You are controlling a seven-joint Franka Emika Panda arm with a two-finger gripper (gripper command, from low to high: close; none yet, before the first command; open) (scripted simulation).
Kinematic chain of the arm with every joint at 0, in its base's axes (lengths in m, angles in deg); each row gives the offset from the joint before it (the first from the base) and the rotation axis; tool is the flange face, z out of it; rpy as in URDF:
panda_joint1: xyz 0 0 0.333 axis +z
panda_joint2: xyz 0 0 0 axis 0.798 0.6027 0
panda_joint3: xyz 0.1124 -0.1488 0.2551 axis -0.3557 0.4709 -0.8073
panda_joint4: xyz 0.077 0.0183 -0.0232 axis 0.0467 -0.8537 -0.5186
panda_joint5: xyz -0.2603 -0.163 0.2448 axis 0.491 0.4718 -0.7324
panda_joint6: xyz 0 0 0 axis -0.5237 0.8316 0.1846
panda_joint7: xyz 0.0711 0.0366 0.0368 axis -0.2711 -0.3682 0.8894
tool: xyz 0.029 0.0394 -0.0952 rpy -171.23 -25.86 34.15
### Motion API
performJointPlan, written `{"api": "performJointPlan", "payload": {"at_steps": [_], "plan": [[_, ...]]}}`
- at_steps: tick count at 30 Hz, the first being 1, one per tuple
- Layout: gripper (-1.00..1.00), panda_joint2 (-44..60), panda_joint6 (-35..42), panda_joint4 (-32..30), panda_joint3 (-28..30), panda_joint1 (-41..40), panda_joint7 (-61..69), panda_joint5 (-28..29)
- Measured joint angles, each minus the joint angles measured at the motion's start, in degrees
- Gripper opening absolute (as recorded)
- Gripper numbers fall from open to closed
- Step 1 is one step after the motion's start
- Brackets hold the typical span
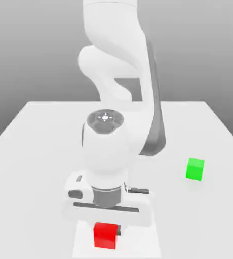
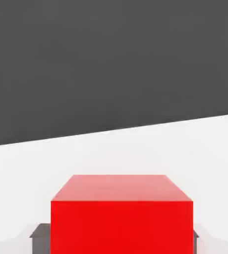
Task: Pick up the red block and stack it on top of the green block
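Observation:
The red block (image 1: 105,236) rests on the white table (image 1: 37,152) near its front edge, directly under the arm's hand. My gripper (image 1: 107,230) reaches straight down over it, and a dark fingertip (image 1: 119,230) presses against the block's side toward the exterior view's right. In the hand view the red block (image 2: 121,213) looms large, with dark pads (image 2: 38,234) flush against two opposite faces, so the gripper is shut on it. The green block (image 1: 195,169) sits alone on the table toward the exterior view's right, farther back and well apart from the hand.
The white arm (image 1: 113,76) rises from the back of the table and bends forward over its middle. Bare tabletop lies between the two blocks.

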Motion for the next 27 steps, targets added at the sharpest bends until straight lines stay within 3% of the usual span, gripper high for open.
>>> {"api": "performJointPlan", "payload": {"at_steps": [5, 7, 14, 20, 27], "plan": [[-1.00, -9.00, 7.61, -1.41, -0.14, -0.06, 0.01, 0.05], [-1.00, -12.76, 9.07, -3.61, -3.44, 2.04, 3.00, -1.74], [-1.00, -25.74, 11.28, -13.98, -12.57, 22.06, 17.98, -10.41], [-1.00, -35.92, 12.22, -23.28, -19.76, 37.11, 28.47, -14.09], [-1.00, -27.94, 2.55, -25.09, -23.80, 36.52, 26.54, -8.40]]}}
